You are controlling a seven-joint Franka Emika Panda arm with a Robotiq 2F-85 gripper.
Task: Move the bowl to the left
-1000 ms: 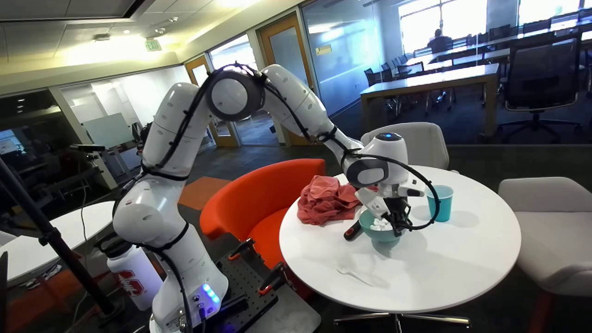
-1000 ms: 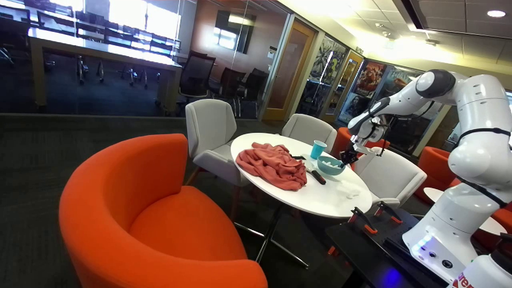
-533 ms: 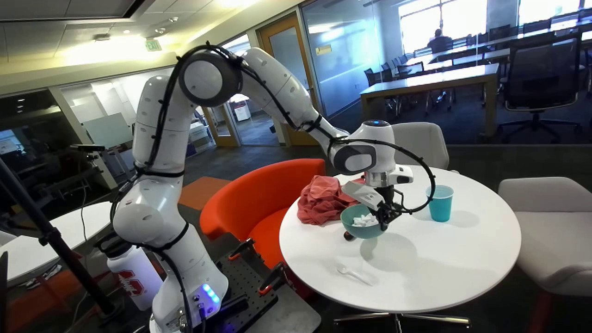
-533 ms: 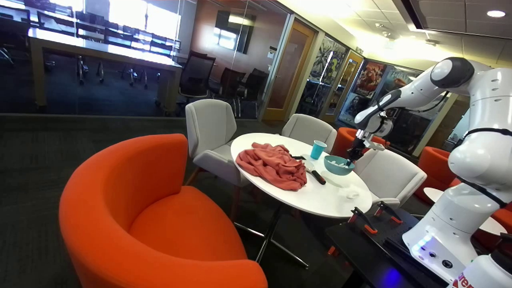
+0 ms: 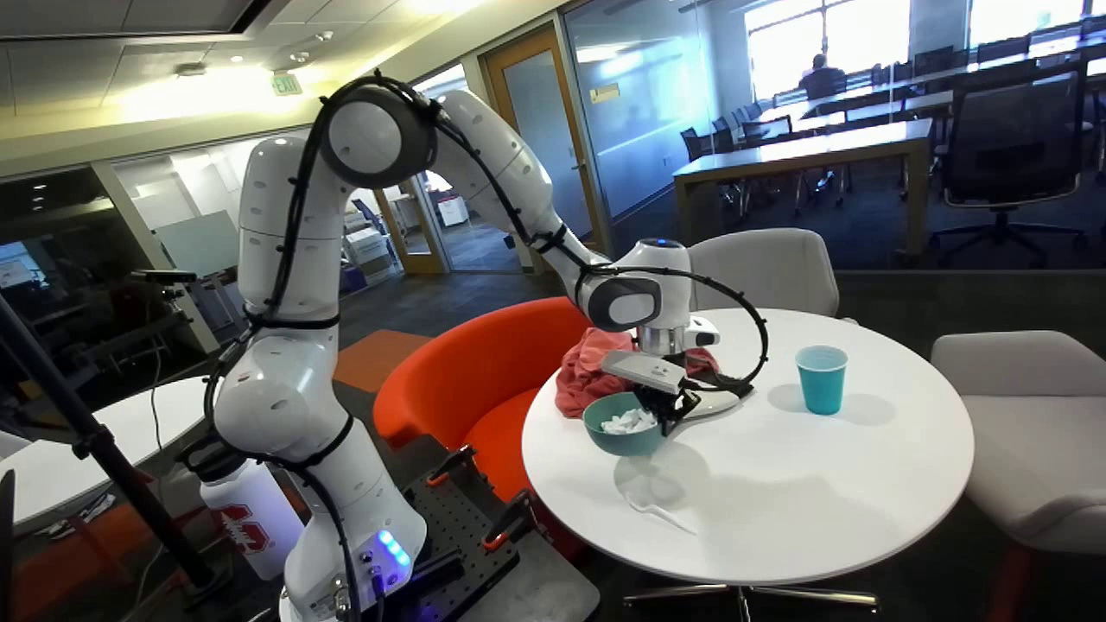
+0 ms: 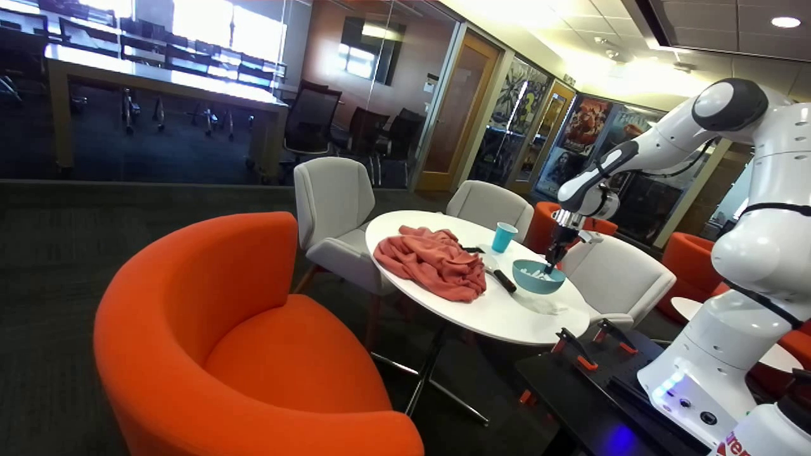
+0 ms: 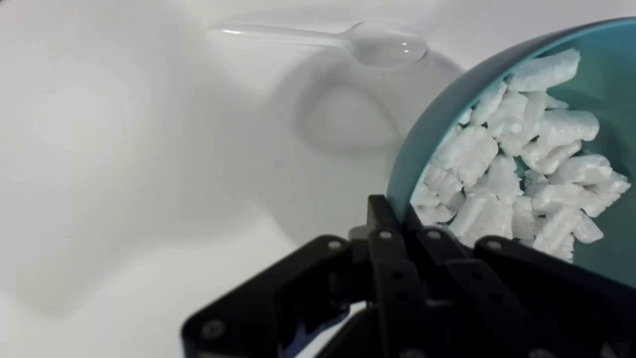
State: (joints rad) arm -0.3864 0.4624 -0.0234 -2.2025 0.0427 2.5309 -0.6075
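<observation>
The bowl, smooth and teal, hangs above the round white table toward nine o'clock in an exterior view, its shadow lying apart on the shiny top. Rough white chunks are heaped inside. The black, jointed gripper is clenched on its rim. In the wrist view a glossy spoon lies at twelve o'clock. On the table in an exterior view, crumpled red cloth sits at ten o'clock and a tapered cup at one. Beyond come padded grey chairs, dark carpet, a glass wall and a long wooden desk.
</observation>
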